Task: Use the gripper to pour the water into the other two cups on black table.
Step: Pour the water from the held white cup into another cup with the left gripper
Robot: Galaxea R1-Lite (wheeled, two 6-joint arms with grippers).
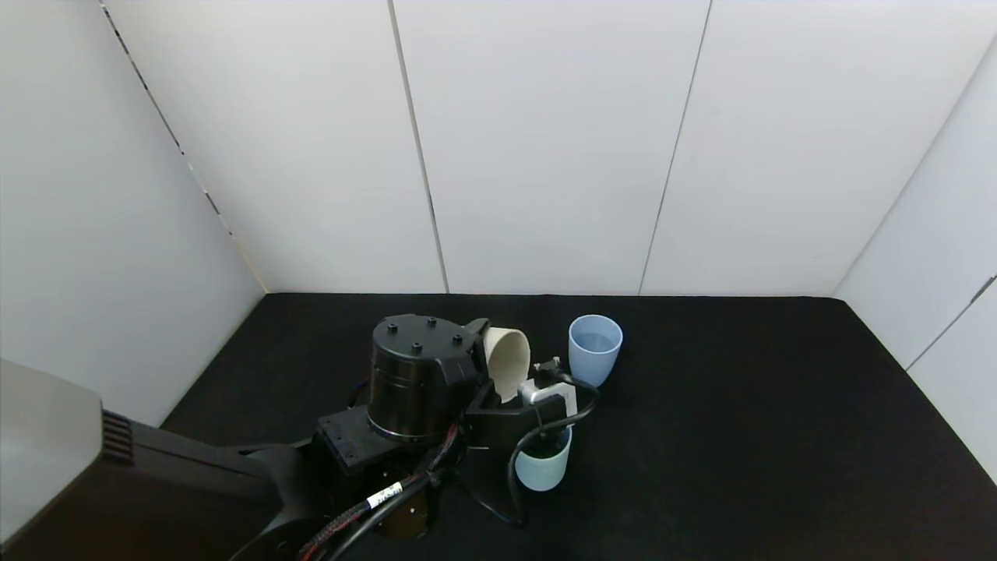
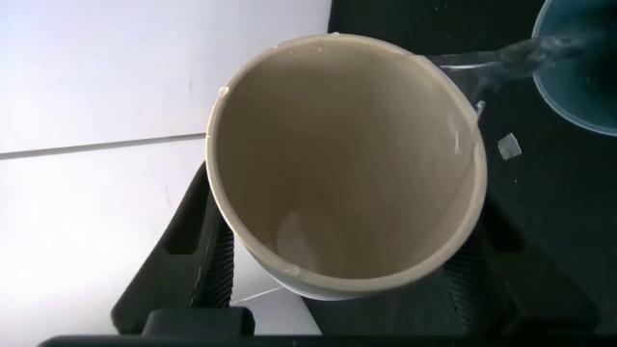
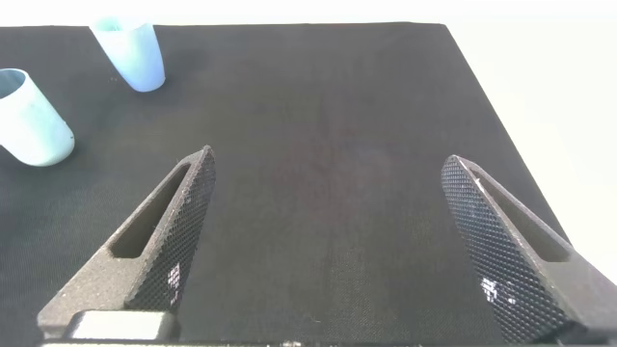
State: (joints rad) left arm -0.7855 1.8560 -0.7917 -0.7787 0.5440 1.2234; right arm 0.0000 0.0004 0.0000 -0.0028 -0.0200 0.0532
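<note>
From the head camera, the left claw (image 1: 510, 389) sits near the middle of the black counter (image 1: 740, 436), pinching a beige cup (image 1: 508, 362) that is tipped over with its mouth turned to the right. Just to the right and slightly farther back stands the blue cup (image 1: 595, 349), upright, with a faint sheen of water (image 1: 595, 341) inside. The teal cup (image 1: 543, 464) stands upright nearer the robot, partly hidden under the claw's white box and looped cable. The right arm does not show in this view. From the left wrist camera, the beige cup (image 2: 347, 164) fills the picture, its open mouth facing the lens, gripped between the black fingers (image 2: 174, 255) on either side; a thin clear stream of water (image 2: 492, 66) runs from its rim toward the teal cup (image 2: 581, 63) at the edge of the picture. From the right wrist camera, the right claw (image 3: 337, 246) hangs over bare black counter (image 3: 328, 106) with its fingers (image 3: 159, 236) spread wide and holding nothing; the blue cup (image 3: 130, 53) and the teal cup (image 3: 31, 120) stand well apart from it.
</note>
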